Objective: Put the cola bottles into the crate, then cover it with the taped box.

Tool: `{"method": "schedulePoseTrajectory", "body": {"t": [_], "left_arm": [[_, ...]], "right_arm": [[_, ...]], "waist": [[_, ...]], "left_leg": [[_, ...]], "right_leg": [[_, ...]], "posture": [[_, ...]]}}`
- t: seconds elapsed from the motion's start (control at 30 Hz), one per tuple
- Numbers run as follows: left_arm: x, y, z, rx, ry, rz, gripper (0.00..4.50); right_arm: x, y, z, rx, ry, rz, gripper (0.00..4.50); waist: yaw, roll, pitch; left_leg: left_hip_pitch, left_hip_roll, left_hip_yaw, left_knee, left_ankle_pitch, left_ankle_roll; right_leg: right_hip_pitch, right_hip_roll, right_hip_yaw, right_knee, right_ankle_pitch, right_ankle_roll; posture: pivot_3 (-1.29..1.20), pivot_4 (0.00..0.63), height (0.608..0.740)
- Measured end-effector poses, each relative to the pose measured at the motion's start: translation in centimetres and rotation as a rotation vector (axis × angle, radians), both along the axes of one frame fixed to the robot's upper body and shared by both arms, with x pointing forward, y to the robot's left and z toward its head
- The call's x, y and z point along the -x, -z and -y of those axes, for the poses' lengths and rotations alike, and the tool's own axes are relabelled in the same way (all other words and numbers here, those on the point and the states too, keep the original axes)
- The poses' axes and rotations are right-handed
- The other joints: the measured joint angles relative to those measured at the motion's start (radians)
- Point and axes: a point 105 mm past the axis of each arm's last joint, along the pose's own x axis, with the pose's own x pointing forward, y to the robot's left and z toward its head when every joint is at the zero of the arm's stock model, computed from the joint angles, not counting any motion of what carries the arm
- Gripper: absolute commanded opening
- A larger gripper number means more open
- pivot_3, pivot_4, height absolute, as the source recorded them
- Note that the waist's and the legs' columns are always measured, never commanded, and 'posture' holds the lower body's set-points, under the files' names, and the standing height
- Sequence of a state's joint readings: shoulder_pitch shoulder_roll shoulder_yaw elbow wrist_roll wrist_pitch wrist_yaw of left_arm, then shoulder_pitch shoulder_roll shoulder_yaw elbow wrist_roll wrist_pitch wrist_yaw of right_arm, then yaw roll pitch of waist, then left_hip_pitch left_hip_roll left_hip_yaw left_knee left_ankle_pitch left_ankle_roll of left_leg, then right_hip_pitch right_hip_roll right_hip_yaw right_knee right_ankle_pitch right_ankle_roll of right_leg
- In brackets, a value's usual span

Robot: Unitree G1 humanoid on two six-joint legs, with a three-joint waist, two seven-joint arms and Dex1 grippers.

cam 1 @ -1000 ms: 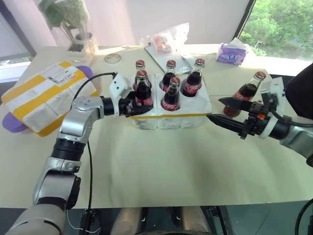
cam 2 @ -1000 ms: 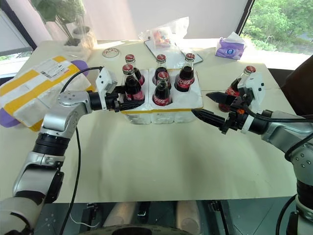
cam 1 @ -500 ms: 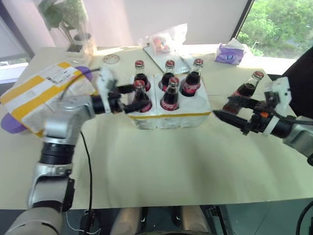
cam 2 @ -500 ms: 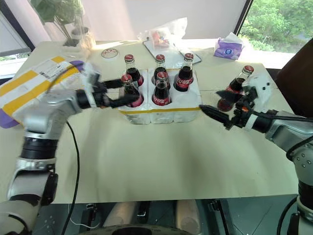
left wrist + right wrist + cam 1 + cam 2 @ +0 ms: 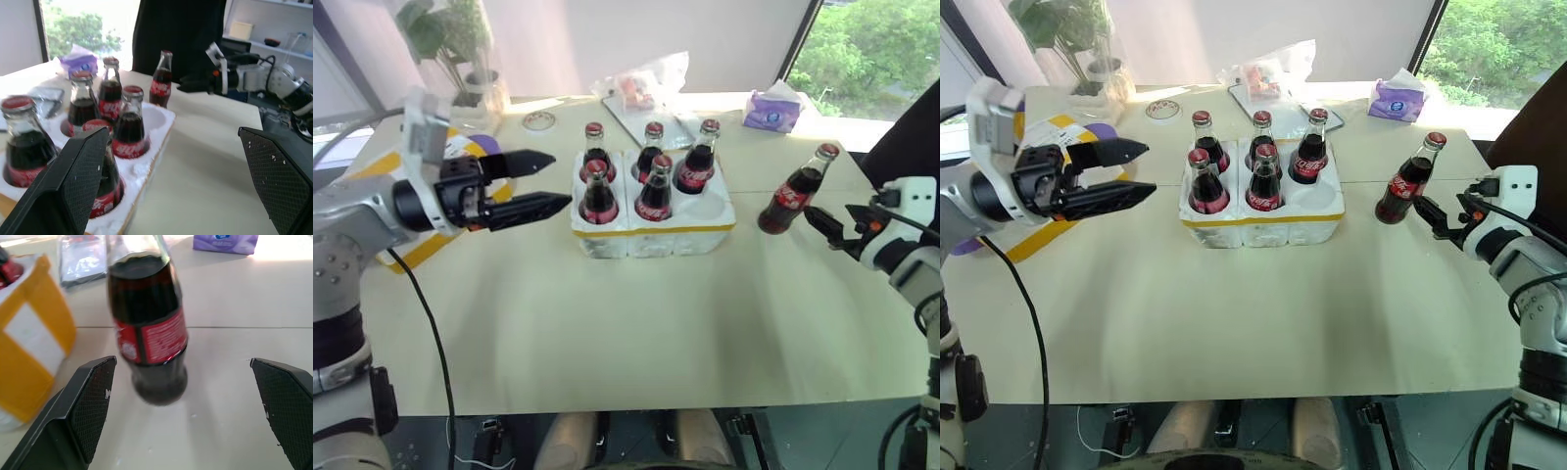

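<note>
the left gripper (image 5: 543, 183) has let go of the front-left bottle (image 5: 598, 192) and drawn back from the crate (image 5: 651, 227), its fingers spread and empty, so five bottles stand in the wells and one front well is bare. the right gripper (image 5: 829, 227) has swung out to the last bottle (image 5: 793, 192), standing on the table (image 5: 636, 323) just right of the crate, jaws wide, not yet around it. the taped box (image 5: 1033, 235) waits far left near the table edge; open table lies in front.
</note>
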State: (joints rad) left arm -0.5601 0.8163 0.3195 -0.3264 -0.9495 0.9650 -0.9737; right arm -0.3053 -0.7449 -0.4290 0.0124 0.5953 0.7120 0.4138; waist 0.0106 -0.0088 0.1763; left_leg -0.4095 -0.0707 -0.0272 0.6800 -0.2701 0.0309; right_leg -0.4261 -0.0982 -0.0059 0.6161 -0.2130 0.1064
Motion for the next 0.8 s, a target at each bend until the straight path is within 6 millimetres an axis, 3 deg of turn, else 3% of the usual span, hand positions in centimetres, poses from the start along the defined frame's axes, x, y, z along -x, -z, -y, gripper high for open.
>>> {"method": "schedulePoseTrajectory", "body": {"t": [0.43,0.67,0.77,0.8], "left_arm": [[0.2,1.4,1.1,-0.055,0.032,0.004,4.42],[0.4,1.9,1.6,-0.07,0.054,-0.009,4.42],[0.4,1.9,1.8,-0.073,0.059,-0.008,4.5],[0.4,1.9,1.8,-0.073,0.058,-0.006,4.5]], "right_arm": [[-2.0,-0.1,-1.3,-0.027,-0.059,0.015,4.5],[-3.9,1.6,-2.1,-0.056,-0.06,-0.003,4.5],[-4.4,1.7,-1.9,-0.062,-0.042,0.0,3.62],[-4.5,1.7,-1.8,-0.06,-0.04,0.006,3.12]], "waist": [[-0.001,0.0,0.0],[-0.001,0.001,0.0],[0.0,0.001,0.0],[0.0,0.001,0.0]], "left_leg": [[0.0,0.0,0.0,-0.002,0.0,0.0],[0.0,0.0,0.0,-0.002,0.0,0.0],[0.0,0.0,0.0,-0.002,0.0,0.0],[0.0,0.0,0.0,-0.002,0.0,0.0]], "right_leg": [[0.0,0.0,0.0,-0.001,0.0,0.0],[-0.001,0.0,0.0,-0.001,0.0,0.0],[-0.001,0.0,0.0,-0.001,0.0,0.0],[-0.001,0.0,0.0,-0.001,0.0,0.0]], "posture": [[0.0,0.15,0.74],[0.0,0.15,0.74],[0.0,0.15,0.74],[0.0,0.15,0.74]]}}
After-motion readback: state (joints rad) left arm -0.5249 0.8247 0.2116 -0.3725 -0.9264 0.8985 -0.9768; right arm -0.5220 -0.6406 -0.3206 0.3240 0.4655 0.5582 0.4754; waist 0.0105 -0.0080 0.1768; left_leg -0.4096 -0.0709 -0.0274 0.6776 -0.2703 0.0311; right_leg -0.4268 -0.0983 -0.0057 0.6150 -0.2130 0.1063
